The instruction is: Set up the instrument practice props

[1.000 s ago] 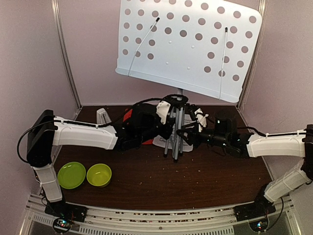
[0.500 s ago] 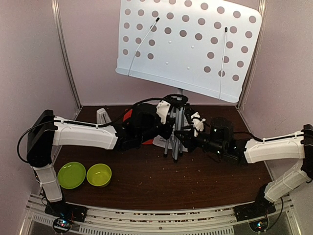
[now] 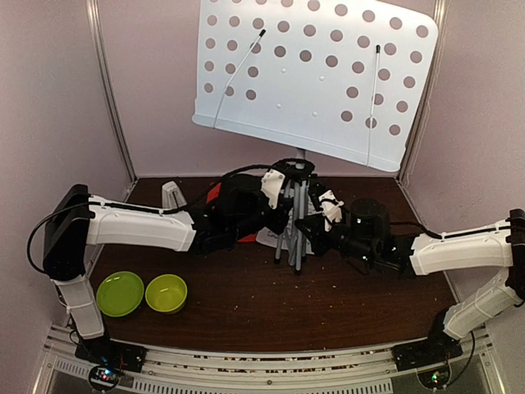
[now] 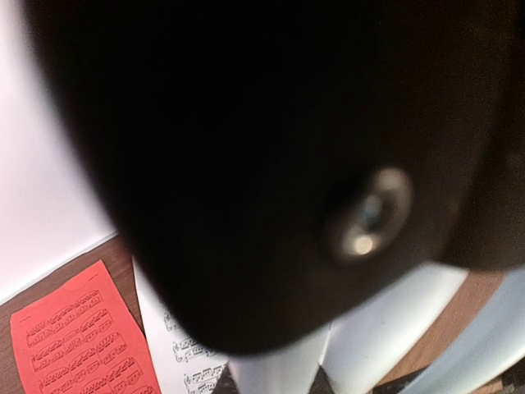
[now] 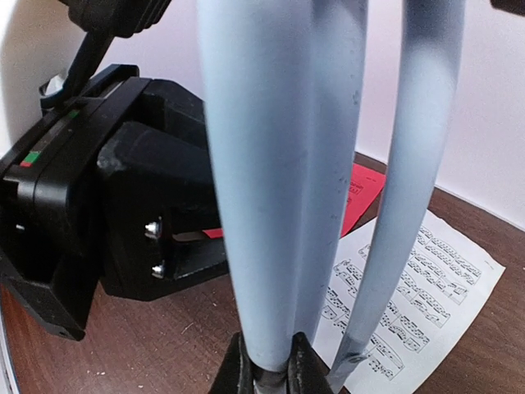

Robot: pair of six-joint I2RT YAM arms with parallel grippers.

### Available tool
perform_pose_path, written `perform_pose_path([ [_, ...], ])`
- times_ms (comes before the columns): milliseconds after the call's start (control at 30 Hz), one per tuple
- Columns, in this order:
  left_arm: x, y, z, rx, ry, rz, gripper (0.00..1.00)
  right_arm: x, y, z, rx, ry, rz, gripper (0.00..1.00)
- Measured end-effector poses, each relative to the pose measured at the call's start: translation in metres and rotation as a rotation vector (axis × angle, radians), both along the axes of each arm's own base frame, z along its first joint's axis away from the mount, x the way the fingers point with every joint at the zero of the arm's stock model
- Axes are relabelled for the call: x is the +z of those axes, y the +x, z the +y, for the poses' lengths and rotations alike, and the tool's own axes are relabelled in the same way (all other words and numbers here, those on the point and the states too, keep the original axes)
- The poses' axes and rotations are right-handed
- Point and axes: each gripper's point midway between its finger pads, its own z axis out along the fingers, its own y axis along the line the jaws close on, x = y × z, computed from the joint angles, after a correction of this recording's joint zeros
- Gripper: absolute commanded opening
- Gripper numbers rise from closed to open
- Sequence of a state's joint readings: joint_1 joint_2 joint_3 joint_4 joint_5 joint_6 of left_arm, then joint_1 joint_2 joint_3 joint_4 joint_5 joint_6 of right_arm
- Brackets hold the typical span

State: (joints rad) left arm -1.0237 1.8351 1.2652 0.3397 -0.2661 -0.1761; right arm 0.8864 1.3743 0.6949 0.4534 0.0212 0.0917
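Observation:
The grey-white music stand stands at the back, its perforated desk (image 3: 316,78) tilted above its tripod legs (image 3: 294,234). My right gripper (image 3: 306,226) is shut on one pale leg (image 5: 279,205); its black fingertips (image 5: 236,369) pinch the leg partway up. My left gripper (image 3: 279,215) is shut on a pale leg below the tripod's black hub (image 4: 246,164), which fills the left wrist view and hides all but the fingertips. The red sheet (image 4: 82,345) and the white sheet (image 5: 418,295) lie flat on the table under the tripod. The whitish metronome (image 3: 171,194) stands at the back left.
Two lime-green bowls (image 3: 120,293) (image 3: 166,293) sit at the front left. The left gripper's black body (image 5: 107,205) is close beside the held leg. Pink walls and metal posts (image 3: 111,90) close in the back and sides of the dark wooden table (image 3: 328,304).
My right gripper has closed on one of the tripod legs. The stand's desk has shifted very slightly. The left arm has stayed in place.

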Motion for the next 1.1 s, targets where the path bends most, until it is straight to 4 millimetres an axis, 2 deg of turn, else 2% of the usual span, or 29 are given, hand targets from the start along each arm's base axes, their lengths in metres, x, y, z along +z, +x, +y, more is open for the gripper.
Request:
perform_pose_path([
  [467, -0.001, -0.026, 0.008, -0.067, 0.069, -0.018, 0.0, 0.0, -0.032, -0.009, 0.085, -0.061, 0.059, 0.0],
  [733, -0.004, -0.057, 0.018, -0.149, 0.088, -0.029, 0.0, 0.0, -0.065, -0.021, 0.177, -0.069, 0.068, 0.0],
  [1100, -0.006, -0.078, 0.025, -0.211, 0.13, -0.059, 0.0, 0.01, -0.093, -0.046, 0.221, -0.034, 0.007, 0.0],
])
